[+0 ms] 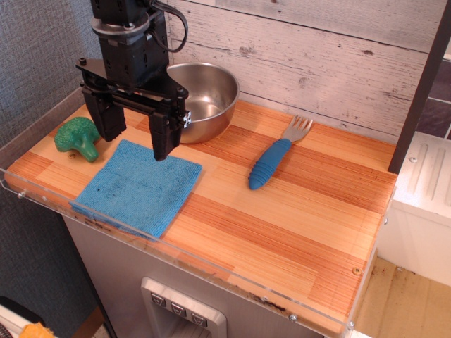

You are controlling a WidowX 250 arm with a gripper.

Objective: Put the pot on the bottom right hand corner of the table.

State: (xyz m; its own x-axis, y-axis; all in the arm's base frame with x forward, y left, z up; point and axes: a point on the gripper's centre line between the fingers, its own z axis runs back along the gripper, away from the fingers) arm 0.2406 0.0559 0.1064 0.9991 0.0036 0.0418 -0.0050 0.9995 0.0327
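Observation:
The pot is a wide shiny steel bowl standing at the back of the wooden table, left of the middle, against the plank wall. My gripper hangs open and empty in front of and left of the pot. Its two black fingers point down, spread wide, over the far edge of a blue cloth. The right finger partly hides the pot's front left rim. I cannot tell if it touches the pot.
A blue square cloth lies at the front left. A green toy broccoli sits at the left edge. A fork with a blue handle lies in the middle. A clear acrylic rim runs along the edges.

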